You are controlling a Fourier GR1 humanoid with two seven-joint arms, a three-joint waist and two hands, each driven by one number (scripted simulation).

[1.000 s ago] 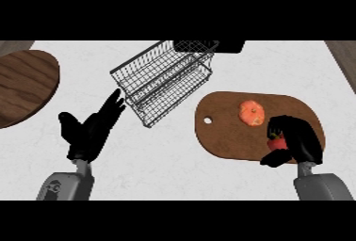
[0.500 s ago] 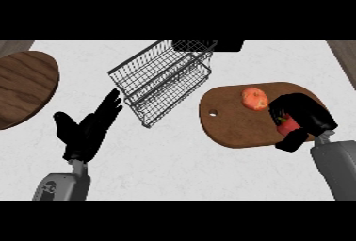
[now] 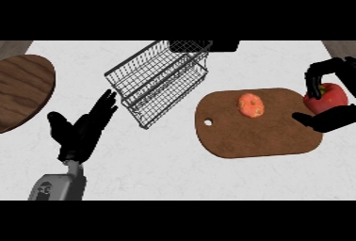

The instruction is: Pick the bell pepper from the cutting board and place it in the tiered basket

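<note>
Bell pepper (image 3: 329, 98): clasped in curled right hand (image 3: 332, 118) at cutting board's (image 3: 254, 134) right edge; pick step; next carry right, away from tiered basket (image 3: 158, 80); left hand (image 3: 82, 132) open, resting.

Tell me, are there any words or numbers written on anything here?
None: no words, numbers or signs show anywhere.
The cutting board, wire basket, red bell pepper, orange food and round wooden board are all plain.
A round mark on the left forearm has no readable text.
</note>
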